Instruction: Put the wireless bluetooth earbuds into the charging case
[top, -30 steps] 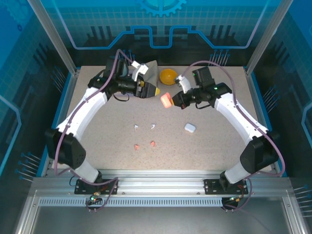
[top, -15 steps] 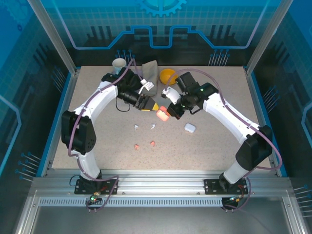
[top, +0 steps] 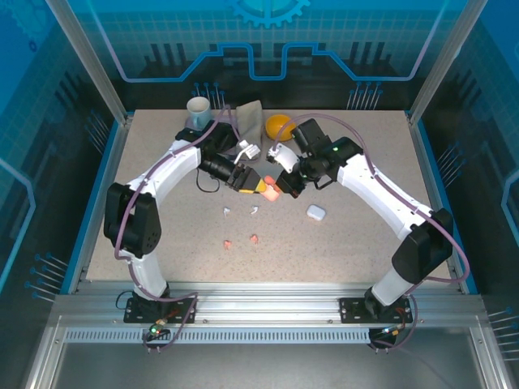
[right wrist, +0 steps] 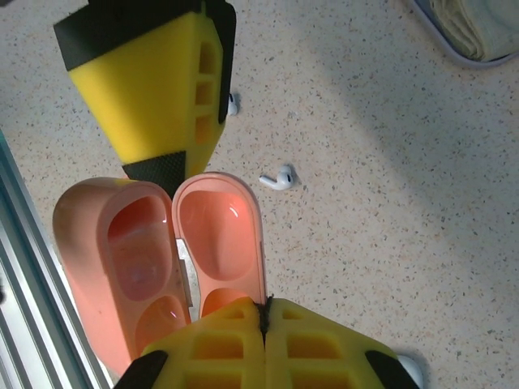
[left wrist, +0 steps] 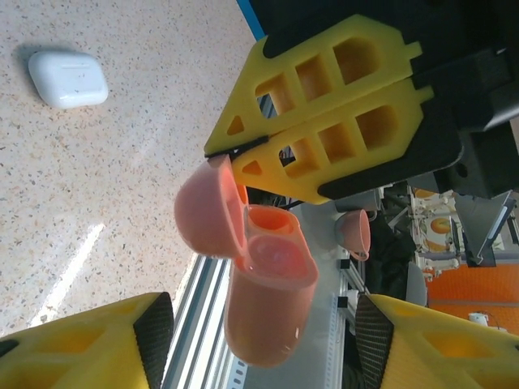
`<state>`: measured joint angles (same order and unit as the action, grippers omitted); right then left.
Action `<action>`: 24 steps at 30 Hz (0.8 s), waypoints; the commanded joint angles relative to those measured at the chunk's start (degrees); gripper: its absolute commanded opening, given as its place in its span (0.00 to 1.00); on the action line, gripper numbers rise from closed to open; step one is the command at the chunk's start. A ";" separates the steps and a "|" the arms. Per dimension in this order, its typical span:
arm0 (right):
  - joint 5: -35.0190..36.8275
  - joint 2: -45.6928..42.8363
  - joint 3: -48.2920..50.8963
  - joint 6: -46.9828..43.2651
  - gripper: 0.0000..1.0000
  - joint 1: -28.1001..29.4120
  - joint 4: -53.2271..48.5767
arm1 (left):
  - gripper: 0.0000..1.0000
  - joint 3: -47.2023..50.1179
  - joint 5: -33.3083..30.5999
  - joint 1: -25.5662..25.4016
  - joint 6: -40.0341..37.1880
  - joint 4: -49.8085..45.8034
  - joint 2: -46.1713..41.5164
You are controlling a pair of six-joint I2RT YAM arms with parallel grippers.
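A salmon-pink charging case [top: 270, 191] hangs open above the middle of the worktop. Its lid is hinged back and both wells are empty, and the right gripper [right wrist: 264, 308] pinches the lid's edge. A closed white charging case [top: 316, 212] lies flat right of centre. Toward the front edge lie two white earbuds [top: 227, 211], apart from each other. Nearer the front edge still lie two pink earbuds [top: 254, 238].

Bright, even overhead light; soft shadows, glare streak on the table [left wrist: 75, 263].
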<state>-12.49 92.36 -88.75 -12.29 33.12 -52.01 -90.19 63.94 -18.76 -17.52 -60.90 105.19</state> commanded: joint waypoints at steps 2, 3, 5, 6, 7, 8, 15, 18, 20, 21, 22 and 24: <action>-1.85 0.58 -1.75 -0.21 0.00 0.98 -0.50 | 0.61 -1.16 1.08 -0.90 0.64 0.89 1.63; -1.83 0.66 -1.87 -0.25 0.00 1.06 -0.53 | 0.60 -1.59 0.93 -1.16 0.64 0.70 1.92; -1.94 0.97 -2.24 -0.27 0.00 1.24 -0.79 | 0.58 -2.23 0.71 -1.58 0.38 0.20 2.46; -1.92 1.14 -2.45 -0.34 0.00 1.32 -0.95 | 0.57 -2.48 0.73 -1.71 0.34 -0.06 2.70; -1.83 1.29 -2.66 -0.36 0.00 1.39 -1.03 | 0.56 -2.73 0.66 -1.88 0.20 -0.27 2.91; -1.80 1.39 -2.81 -0.40 0.00 1.35 -1.15 | 0.55 -2.85 0.66 -2.04 0.20 -0.42 3.00; -1.42 1.51 -3.13 -0.63 0.00 1.49 -1.34 | 0.44 -3.30 0.53 -2.31 -0.42 -1.34 3.35; -1.40 1.58 -3.14 -0.62 0.00 1.55 -1.32 | 0.39 -3.59 0.55 -2.33 -0.82 -1.91 3.36; -1.22 1.68 -3.18 -0.61 0.00 1.50 -1.35 | 0.39 -3.67 0.68 -2.33 -1.18 -2.37 3.26; -1.16 1.76 -3.18 -0.63 0.00 1.50 -1.34 | 0.39 -3.67 0.70 -2.33 -1.42 -2.64 3.23; -1.05 1.77 -3.25 -0.63 0.00 1.50 -1.26 | 0.40 -3.58 0.74 -2.33 -1.55 -2.84 3.18; -0.96 1.86 -3.24 -0.76 0.00 1.50 -1.25 | 0.40 -3.43 0.84 -2.33 -1.90 -3.16 3.10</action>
<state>-12.82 93.43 -89.73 -12.32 33.87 -52.07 -92.14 63.92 -20.80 -17.15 -61.89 108.07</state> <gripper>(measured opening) 0.048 0.402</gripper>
